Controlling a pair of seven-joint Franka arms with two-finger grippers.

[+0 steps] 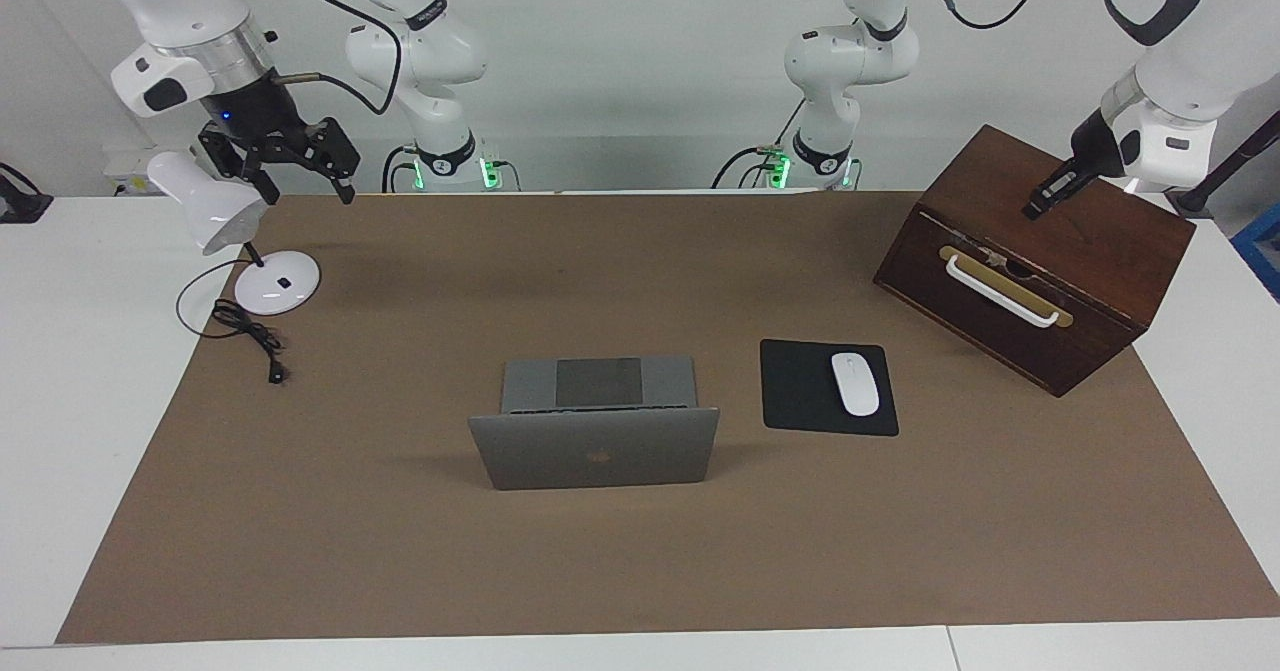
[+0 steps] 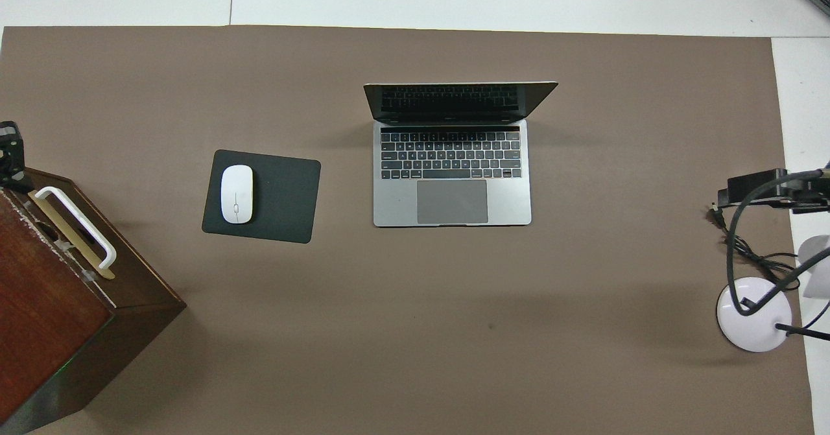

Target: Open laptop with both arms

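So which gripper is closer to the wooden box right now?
Left. The left gripper hangs over the top of the wooden box. The right gripper is up beside the head of the desk lamp, well away from the box.

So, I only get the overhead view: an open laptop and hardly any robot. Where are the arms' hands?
Observer: The left gripper hangs over the top of the wooden box.
Operator: And the other one?
Observer: The right gripper is up in the air beside the white lamp, at its shade, open and empty.
Operator: Is there anything on the back of the laptop?
Observer: A dark logo in the middle of the lid.
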